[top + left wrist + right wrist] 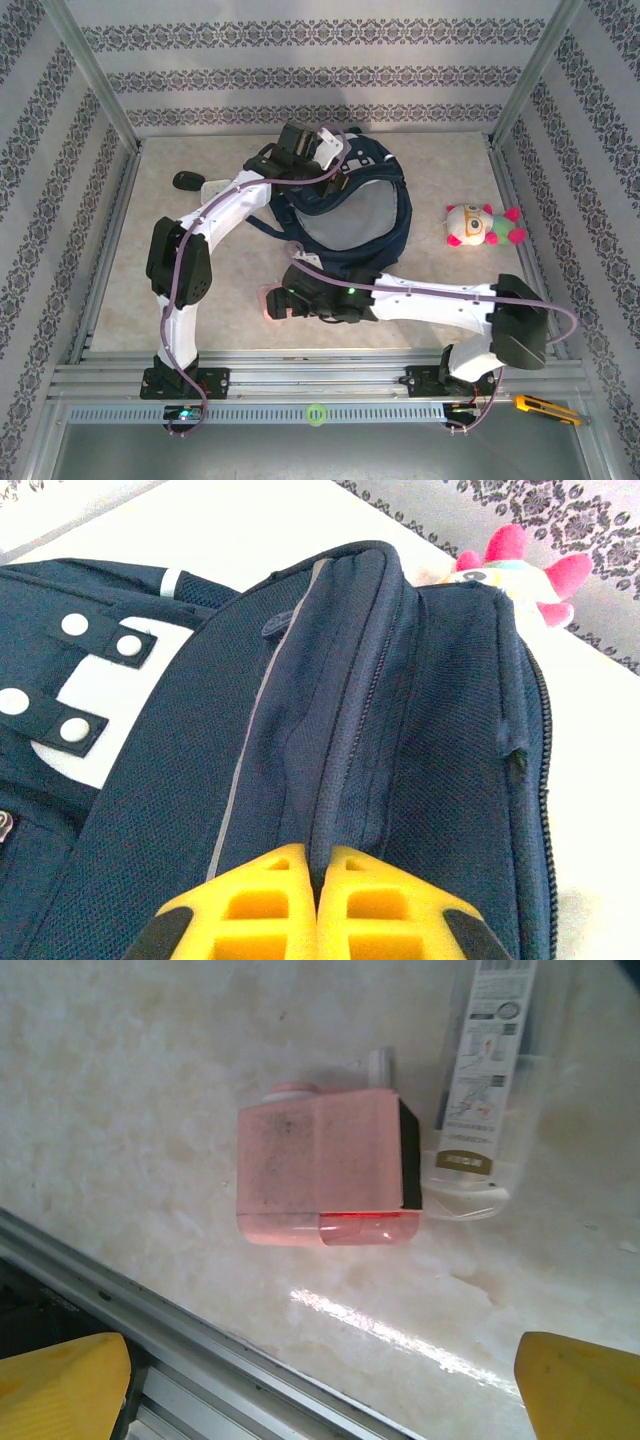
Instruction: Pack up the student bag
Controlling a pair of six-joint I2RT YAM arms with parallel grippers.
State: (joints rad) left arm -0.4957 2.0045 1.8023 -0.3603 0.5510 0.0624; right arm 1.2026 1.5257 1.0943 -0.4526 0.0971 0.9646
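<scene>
The student bag (pixel 398 212) is a dark navy backpack lying in the middle of the table, its mouth gaping to show grey lining. My left gripper (pixel 335 155) is at the bag's far top edge. In the left wrist view its yellow fingers (pixel 270 900) are shut on a fold of navy fabric beside the zipper of the bag (pixel 400 700). My right gripper (pixel 320 1370) hangs open over the table in front of the bag, near the front rail. A small pink box (pixel 320 1180) with a translucent end lies just beyond its fingertips, apart from them.
A clear plastic packet (pixel 490 1070) lies beside the pink box. A plush toy (pixel 482 225) sits to the right of the bag. A black object (pixel 186 180) rests at the far left. A yellow box cutter (pixel 545 408) and a green ring (pixel 317 412) lie on the front rail.
</scene>
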